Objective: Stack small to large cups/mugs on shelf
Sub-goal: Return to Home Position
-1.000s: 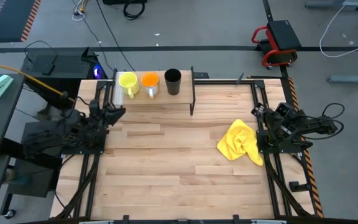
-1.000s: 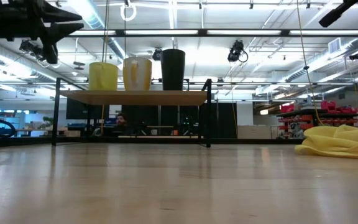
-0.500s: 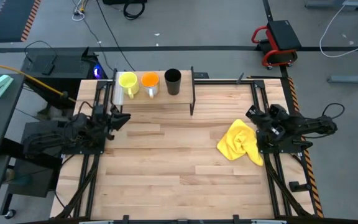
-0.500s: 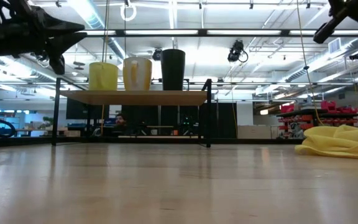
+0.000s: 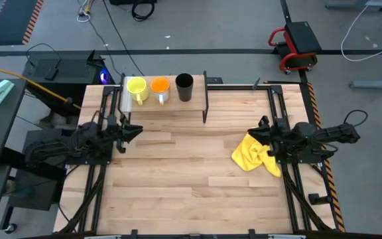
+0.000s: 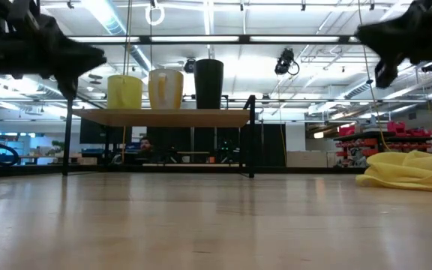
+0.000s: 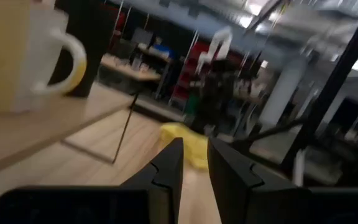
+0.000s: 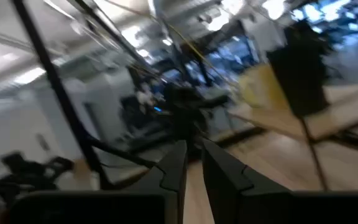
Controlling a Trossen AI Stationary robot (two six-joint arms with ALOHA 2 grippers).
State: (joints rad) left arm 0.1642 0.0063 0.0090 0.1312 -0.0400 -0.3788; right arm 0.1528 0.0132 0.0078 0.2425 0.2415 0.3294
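Three cups stand in a row on the small raised shelf at the table's far side: the yellow mug, the orange mug and the taller black cup. In the low view they stand on the shelf board as yellow mug, pale-sided mug and black cup. My left gripper is part open and empty, in the air near the shelf's left end. My right gripper is slightly open and empty, above the yellow cloth's far edge.
A crumpled yellow cloth lies on the table at the right, also in the low view. The shelf's black legs stand at its ends. Bare planks run between the two arms.
Both arms have swung in from the table's side edges toward its middle. My left gripper has gone toward the right edge and a little down; my right gripper has gone toward the left edge and down, out over the cloth. The cups have stayed in place.
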